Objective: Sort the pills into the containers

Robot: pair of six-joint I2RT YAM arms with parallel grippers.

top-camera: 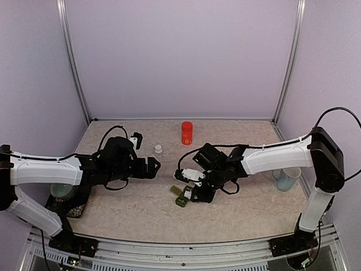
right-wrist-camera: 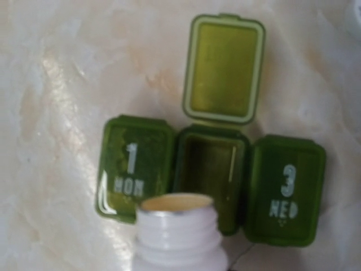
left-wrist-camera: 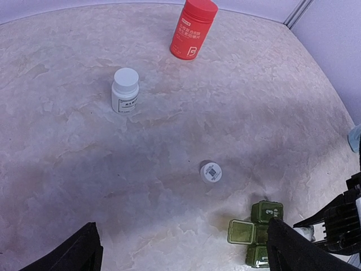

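Right wrist: right end effector [top-camera: 197,179] clamps threaded white bottle [right-wrist-camera: 179,232] by glossy green containers [right-wrist-camera: 131,169].

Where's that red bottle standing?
Overhead view: the red bottle stands at the far edge of the table, centre; a small white bottle is nearest, on its left.

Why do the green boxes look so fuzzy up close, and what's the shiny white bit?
Right wrist view: the containers and the white bottle are soft, likely too near the lens; the streak on the lid marked 1 is glare. Left wrist view: sharp, a broad shadow crossing the table.
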